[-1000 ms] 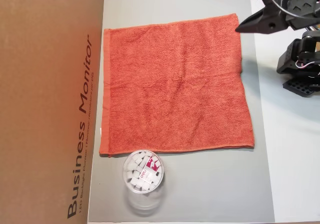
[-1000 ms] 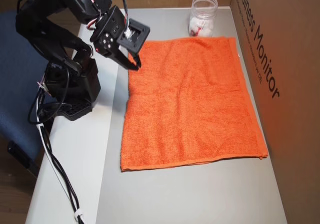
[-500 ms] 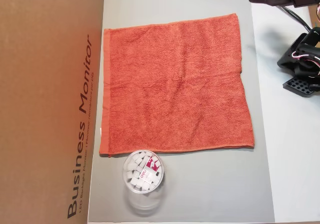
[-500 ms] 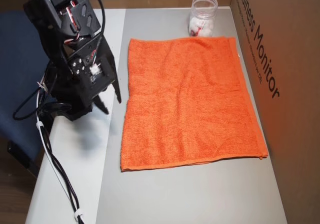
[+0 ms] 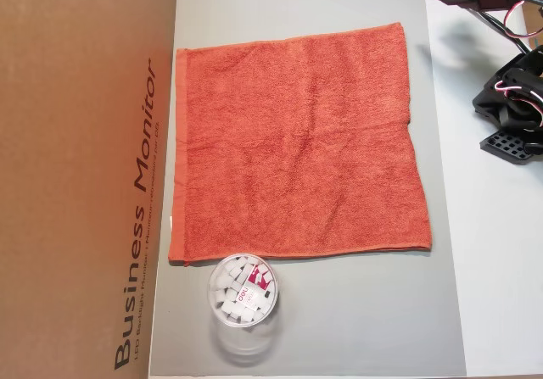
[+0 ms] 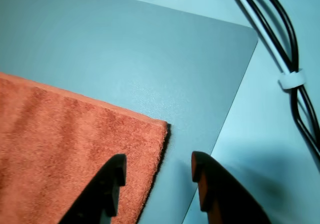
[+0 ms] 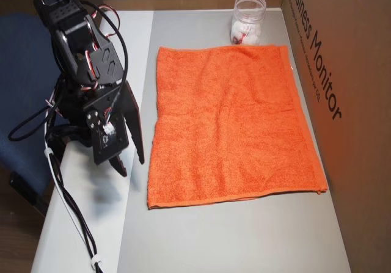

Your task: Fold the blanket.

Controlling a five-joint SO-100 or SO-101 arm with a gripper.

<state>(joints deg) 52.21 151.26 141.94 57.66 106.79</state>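
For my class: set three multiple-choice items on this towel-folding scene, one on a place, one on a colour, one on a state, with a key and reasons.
1. Where does the clear tub stand?
A. on the blanket
B. on the grey mat beside one blanket edge
C. in the gripper

2. What colour is the blanket?
A. orange-red
B. blue
C. white

3. How is the gripper?
A. shut on the blanket
B. open above a blanket corner
C. shut on the tub

Key: B, the tub sits on the grey mat just off the hem; A, the terry cloth is orange-red in all views; B, the wrist view shows spread fingers holding nothing.
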